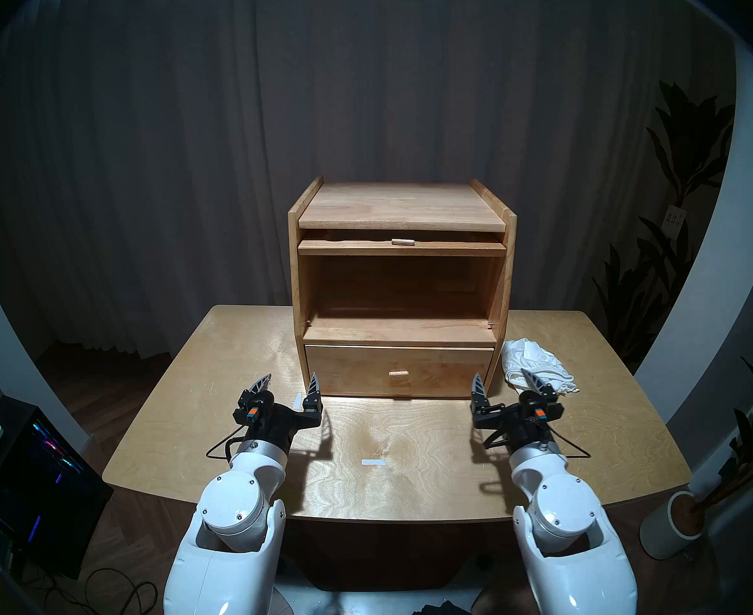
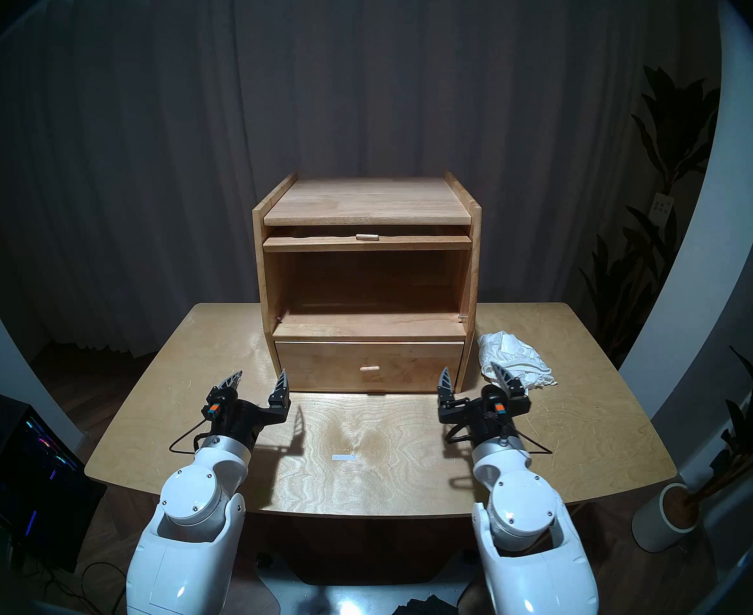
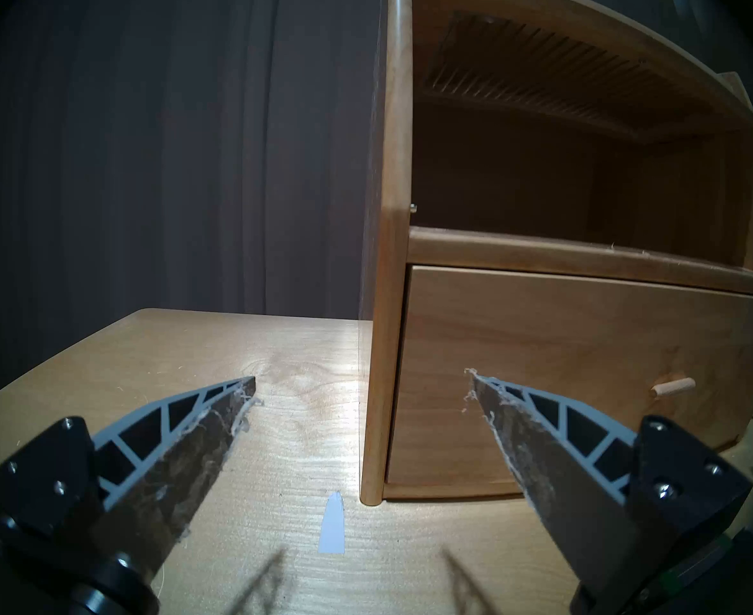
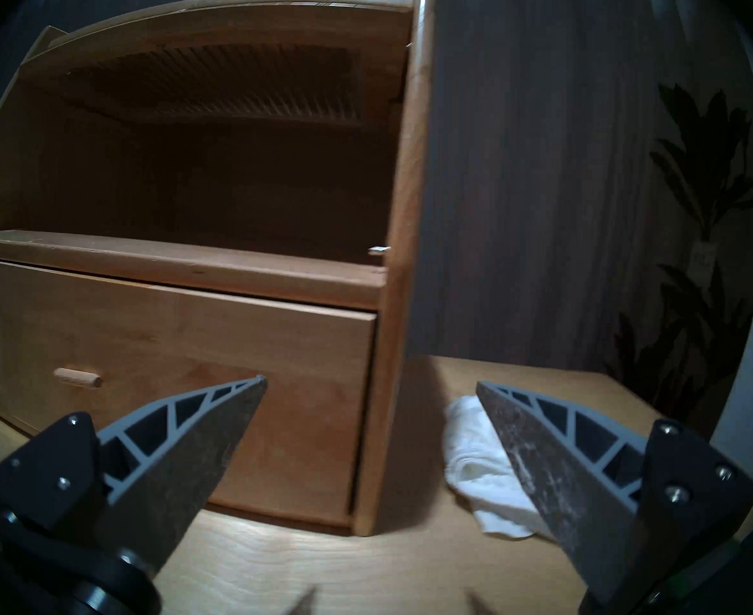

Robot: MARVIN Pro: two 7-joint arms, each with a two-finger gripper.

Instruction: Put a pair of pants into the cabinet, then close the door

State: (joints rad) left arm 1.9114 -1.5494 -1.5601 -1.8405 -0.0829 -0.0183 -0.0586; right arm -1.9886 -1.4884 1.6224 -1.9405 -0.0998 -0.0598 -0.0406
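Observation:
The light-wood cabinet (image 1: 401,206) stands at the middle back of the table. Its large compartment (image 1: 394,285) is open and looks empty. The door (image 1: 401,247) lies flat, slid in under the cabinet top, with its knob (image 1: 403,241) facing out; its ribbed glass shows in the wrist views (image 3: 543,68) (image 4: 232,81). The pair of pants (image 1: 539,365) (image 4: 477,467), a white bundle, lies on the table right of the cabinet. My right gripper (image 1: 501,373) (image 4: 370,381) is open and empty, just in front of the pants. My left gripper (image 1: 291,375) (image 3: 362,376) is open and empty, by the cabinet's front left corner.
The drawer (image 1: 399,370) below the compartment is shut. The wooden table (image 1: 232,423) bears small white tape marks (image 1: 373,462) (image 3: 332,527). Potted plants (image 1: 685,516) stand to the right of the table and a computer case (image 1: 33,481) to the left. A dark curtain hangs behind.

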